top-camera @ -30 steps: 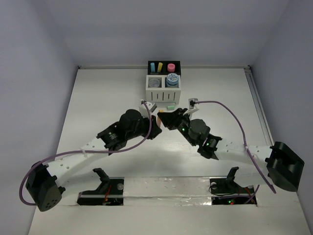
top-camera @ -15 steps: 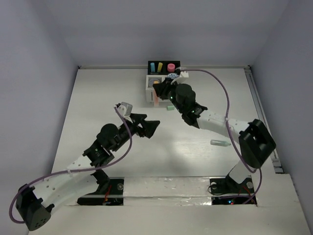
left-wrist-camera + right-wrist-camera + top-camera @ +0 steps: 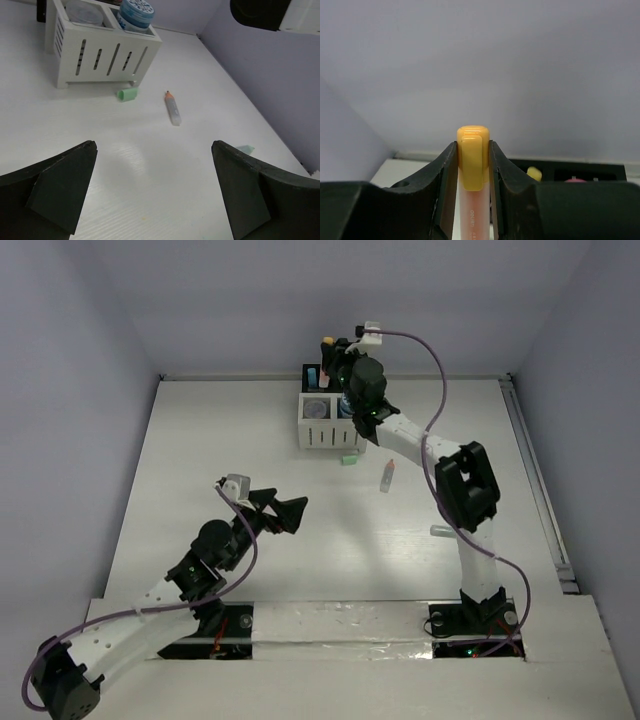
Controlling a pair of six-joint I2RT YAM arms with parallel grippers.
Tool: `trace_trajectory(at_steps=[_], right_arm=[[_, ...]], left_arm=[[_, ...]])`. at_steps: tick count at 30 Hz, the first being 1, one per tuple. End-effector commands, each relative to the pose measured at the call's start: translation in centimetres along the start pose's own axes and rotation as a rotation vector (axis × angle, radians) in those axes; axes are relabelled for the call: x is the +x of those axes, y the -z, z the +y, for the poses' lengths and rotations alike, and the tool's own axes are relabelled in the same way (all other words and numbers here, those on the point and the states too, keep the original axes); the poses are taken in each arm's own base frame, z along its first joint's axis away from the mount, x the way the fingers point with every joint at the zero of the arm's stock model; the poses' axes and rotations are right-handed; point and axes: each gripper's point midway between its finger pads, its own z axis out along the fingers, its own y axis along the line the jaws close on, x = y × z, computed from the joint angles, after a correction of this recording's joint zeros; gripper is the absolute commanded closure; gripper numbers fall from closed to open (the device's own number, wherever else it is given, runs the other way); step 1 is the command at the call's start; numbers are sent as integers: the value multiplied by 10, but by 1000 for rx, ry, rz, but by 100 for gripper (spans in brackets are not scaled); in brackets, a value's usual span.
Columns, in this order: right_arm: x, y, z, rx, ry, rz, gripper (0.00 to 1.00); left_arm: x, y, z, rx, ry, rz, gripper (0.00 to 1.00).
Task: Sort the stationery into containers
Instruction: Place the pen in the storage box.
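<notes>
Organiser (image 3: 100,55) white and slatted, roll (image 3: 136,12) blue-white, stub (image 3: 128,94) green, pen (image 3: 472,165) yellow-capped.

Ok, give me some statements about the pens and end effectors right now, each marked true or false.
The right end effector grips a yellow-capped pen. True.
The left end effector is shut on a green stub. False: it is open and empty; the green stub lies on the table near the white slatted bin.
A blue-white roll sits in the white slatted bin. True.
The orange-tipped pen stands in a black bin. False: it lies flat on the table.
</notes>
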Motion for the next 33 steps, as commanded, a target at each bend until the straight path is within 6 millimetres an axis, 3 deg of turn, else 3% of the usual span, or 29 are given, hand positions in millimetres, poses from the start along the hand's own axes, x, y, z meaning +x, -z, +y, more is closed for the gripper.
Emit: trace_trajectory(at_steps=[1, 2, 3, 5, 6, 7, 10, 12, 15, 16, 20, 27, 29, 30, 32, 33], right_arm=[[-36, -29, 0, -5, 59, -171, 100], [-15, -37, -3, -7, 77, -154, 100], [-29, -44, 4, -26, 77, -195, 100], [-27, -55, 0, -25, 111, -212, 100], [-7, -61, -4, -25, 119, -190, 100], [-17, -66, 2, -37, 116, -212, 100], [3, -77, -9, -27, 120, -195, 100], [-1, -82, -11, -27, 103, -207, 100], [13, -85, -17, -19, 101, -211, 100], [26, -86, -21, -14, 109, -187, 100], [29, -89, -29, -7, 139, -189, 100], [56, -78, -38, -7, 148, -136, 100], [66, -75, -40, -14, 146, -113, 96], [68, -75, -40, -18, 148, -106, 85], [67, -73, -38, -27, 152, -103, 73], [66, -72, -37, -28, 153, -101, 61]], left_arm=[[-9, -1, 8, -30, -5, -81, 1], [-9, -2, 9, -36, -4, -84, 1], [-5, -3, 12, -48, -9, -70, 1], [-6, -6, 11, -50, -20, -69, 1], [-3, -7, 13, -57, -26, -58, 1], [-2, -8, 15, -67, -29, -56, 1], [5, -11, 16, -71, -35, -33, 1], [8, -13, 15, -65, -39, -22, 1], [11, -16, 13, -54, -46, -9, 1], [11, -17, 14, -56, -49, -11, 1], [13, -20, 15, -64, -56, -6, 1], [14, -22, 16, -70, -58, -1, 1], [14, -22, 16, -72, -59, 0, 1], [13, -22, 16, -72, -58, -3, 1], [14, -22, 16, -74, -60, -2, 1], [14, -22, 17, -76, -60, -2, 1]])
